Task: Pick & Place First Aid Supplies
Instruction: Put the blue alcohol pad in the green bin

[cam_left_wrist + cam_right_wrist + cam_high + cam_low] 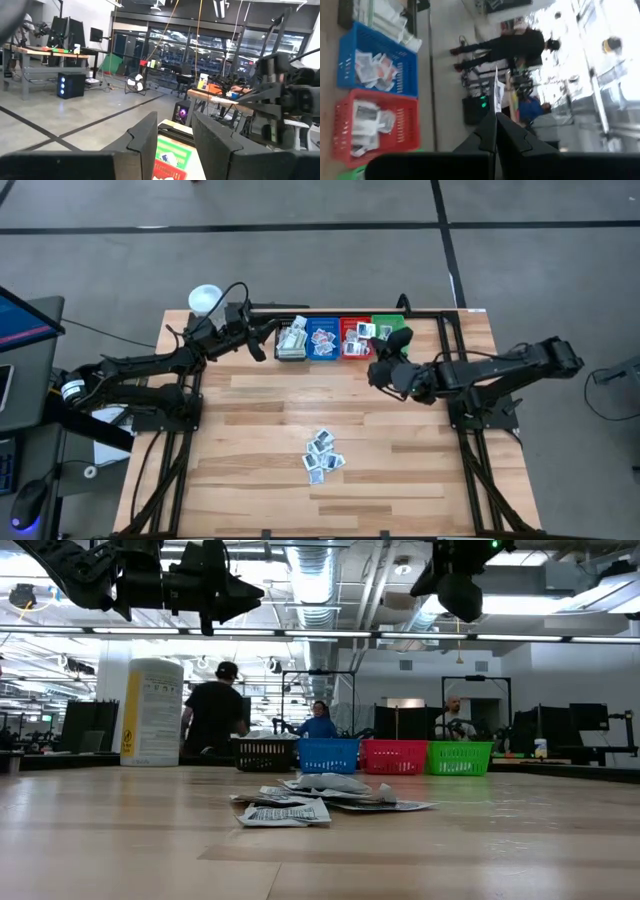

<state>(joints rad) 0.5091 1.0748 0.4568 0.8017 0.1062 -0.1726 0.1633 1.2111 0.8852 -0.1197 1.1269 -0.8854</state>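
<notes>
High view: right gripper (384,366), fingers pinching a packet (498,90), hovers near the green bin (392,327) at twelve o'clock; release squarely above it. Left gripper (258,346) open.

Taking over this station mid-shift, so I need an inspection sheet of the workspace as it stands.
Surface: wooden table, mostly bare.
Job's things: loose packets clustered near the front; more inside the black bin, blue bin, red bin and green bin.
Clutter: white tub at the back-left corner.
Grippers: left gripper open, raised beside the black bin; right gripper shut on one packet.
Cables: black arm cables along the table's left edge.
Surroundings: people behind the table.
</notes>
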